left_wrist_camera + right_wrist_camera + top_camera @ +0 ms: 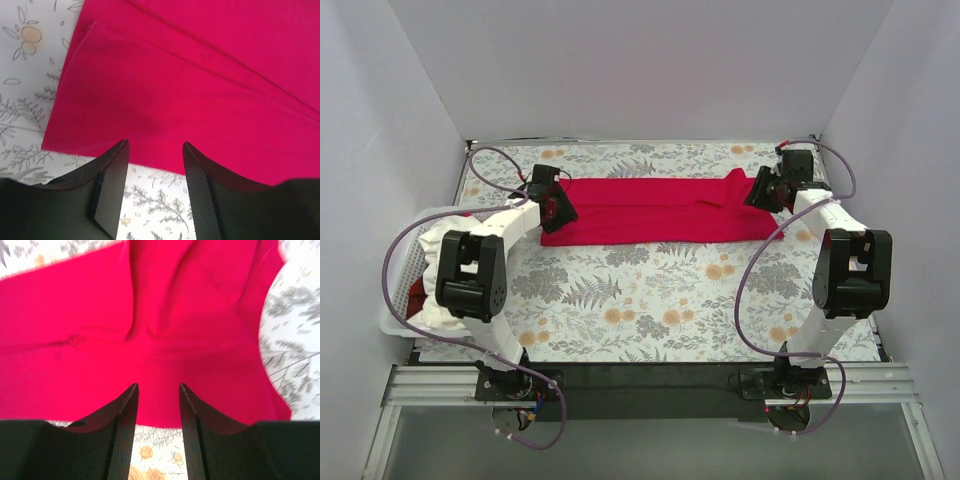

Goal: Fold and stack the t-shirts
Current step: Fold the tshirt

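Top external, crimson t-shirt point(650, 212) folded lengthwise, floral cloth point(670, 300) beneath

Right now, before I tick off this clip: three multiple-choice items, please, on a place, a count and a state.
1. Where does the red shirt lie? A) along the far side of the floral cloth; B) at the near edge; C) on the floor.
2. How many shirts lie spread on the cloth? A) three; B) one; C) two.
3. How is the left tool? A) shut on the shirt; B) shut on nothing; C) open.
1 A: it spans the far side, left tool to right tool. 2 B: only one red strip shows. 3 C: a clear gap at its tip, nothing held.
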`<action>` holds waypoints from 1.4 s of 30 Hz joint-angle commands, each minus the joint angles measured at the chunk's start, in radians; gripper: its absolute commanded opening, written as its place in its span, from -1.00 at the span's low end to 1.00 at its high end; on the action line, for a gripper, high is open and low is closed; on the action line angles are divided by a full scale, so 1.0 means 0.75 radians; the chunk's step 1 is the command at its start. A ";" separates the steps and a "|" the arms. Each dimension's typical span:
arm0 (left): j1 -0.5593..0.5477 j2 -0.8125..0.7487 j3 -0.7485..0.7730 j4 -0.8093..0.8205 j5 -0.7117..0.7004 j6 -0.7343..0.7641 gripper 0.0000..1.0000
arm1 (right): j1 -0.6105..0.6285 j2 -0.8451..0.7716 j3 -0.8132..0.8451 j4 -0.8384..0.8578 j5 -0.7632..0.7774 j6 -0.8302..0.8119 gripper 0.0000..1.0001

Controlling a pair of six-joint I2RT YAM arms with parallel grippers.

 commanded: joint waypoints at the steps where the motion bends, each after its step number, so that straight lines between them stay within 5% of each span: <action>1: 0.012 0.095 0.103 -0.059 -0.058 -0.010 -0.10 | -0.026 -0.080 -0.142 0.098 -0.076 0.002 -0.11; 10: 0.061 0.328 0.324 -0.098 -0.132 -0.008 -0.26 | -0.115 -0.096 -0.333 0.235 -0.156 0.064 -0.13; 18: 0.108 0.379 0.322 -0.127 -0.195 -0.041 -0.27 | -0.254 -0.043 -0.497 0.376 -0.170 0.113 -0.14; 31: 0.166 0.279 0.287 -0.164 -0.097 -0.063 -0.11 | -0.364 -0.162 -0.505 0.382 -0.230 0.119 -0.14; 42: 0.078 0.015 0.232 -0.170 -0.028 -0.012 0.07 | -0.244 -0.211 -0.458 0.436 -0.379 0.105 -0.14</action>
